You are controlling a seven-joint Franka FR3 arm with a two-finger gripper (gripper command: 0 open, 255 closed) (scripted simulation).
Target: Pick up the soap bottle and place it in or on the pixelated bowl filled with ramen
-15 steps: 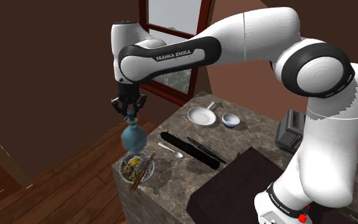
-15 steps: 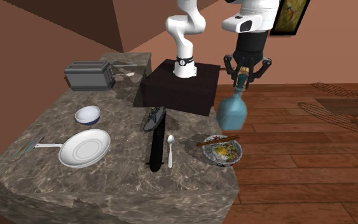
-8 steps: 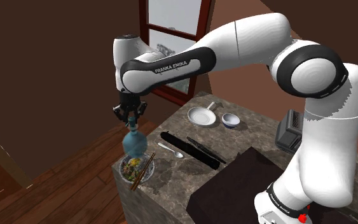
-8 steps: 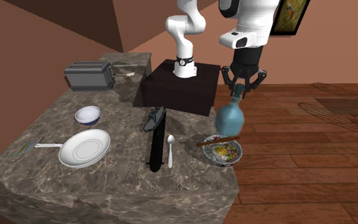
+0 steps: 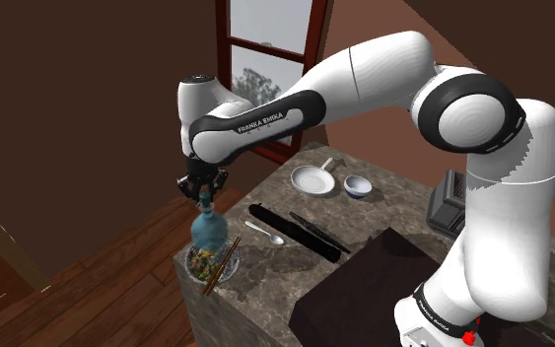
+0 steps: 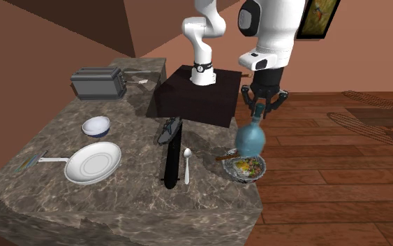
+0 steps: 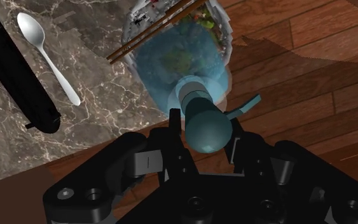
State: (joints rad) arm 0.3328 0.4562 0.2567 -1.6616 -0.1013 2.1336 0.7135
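Fingers (image 7: 175, 137) of the end effector (image 7: 204, 130) were closed narrowly on the thin neck of the soap bottle (image 7: 184, 63), clasping it from both sides just under its teal cap. The bottle, round-bodied and see-through blue, hung upright below the end effector, cap uppermost. Its body was directly over the bowl (image 6: 248, 169) of noodles. The wrist view looked down through the blue body onto the food, and in the second exterior view the bottle's base sat just at the bowl's rim. Whether the base touched the food could not be told.

The bowl stood on the marble-patterned desk (image 6: 62, 203), at the near corner on the second exterior view's right, next to the wooden floor (image 6: 341, 182). A pair of brown chopsticks (image 7: 152, 28) lay across the bowl, jutting past its rim. Just to the left of the bowl in that view lay a spoon (image 6: 186, 166), and beside the spoon a long black object (image 6: 168, 164). Well apart, farther left, were a white plate (image 6: 92, 163), a small white dish (image 6: 95, 126) and a grey toaster (image 6: 98, 84).
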